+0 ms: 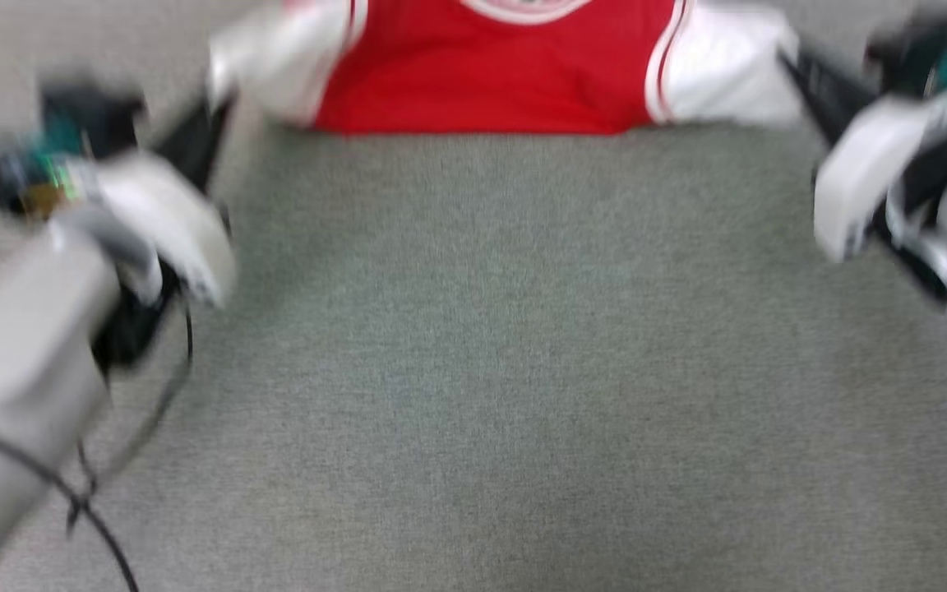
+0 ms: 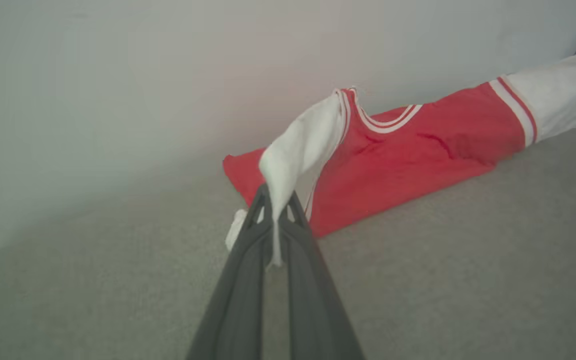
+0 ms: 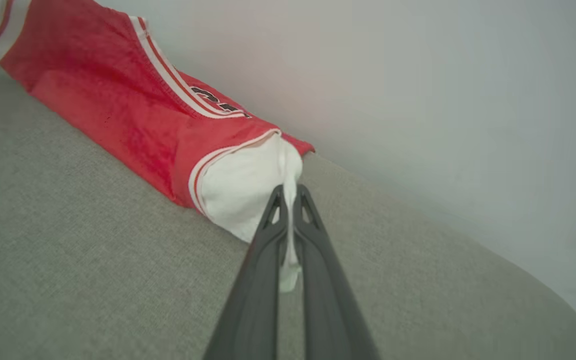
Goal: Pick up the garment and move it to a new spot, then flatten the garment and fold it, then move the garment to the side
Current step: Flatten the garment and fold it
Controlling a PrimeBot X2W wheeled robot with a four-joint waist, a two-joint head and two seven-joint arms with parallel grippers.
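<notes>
Here, the grey bench [image 1: 473,370] spreads toward 6 o'clock, a pale wall [image 2: 118,75] rises just behind the cloth, and a dark cable [image 1: 87,493] loops off my left forearm at 7 o'clock. The garment [image 1: 506,74] lies at 12 o'clock, its long axis running 9 to 3, neckline toward the wall. It has a red body, white sleeves and striped trim. My left claw [image 2: 275,195] is clenched on the sleeve at 10 o'clock, my right claw [image 3: 288,192] on the sleeve at 2.

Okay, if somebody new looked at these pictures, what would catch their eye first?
The red garment with white sleeves stands out, spread across the top of the head view on the grey surface. The left gripper and the right gripper are each shut on one white sleeve, at opposite ends.
</notes>
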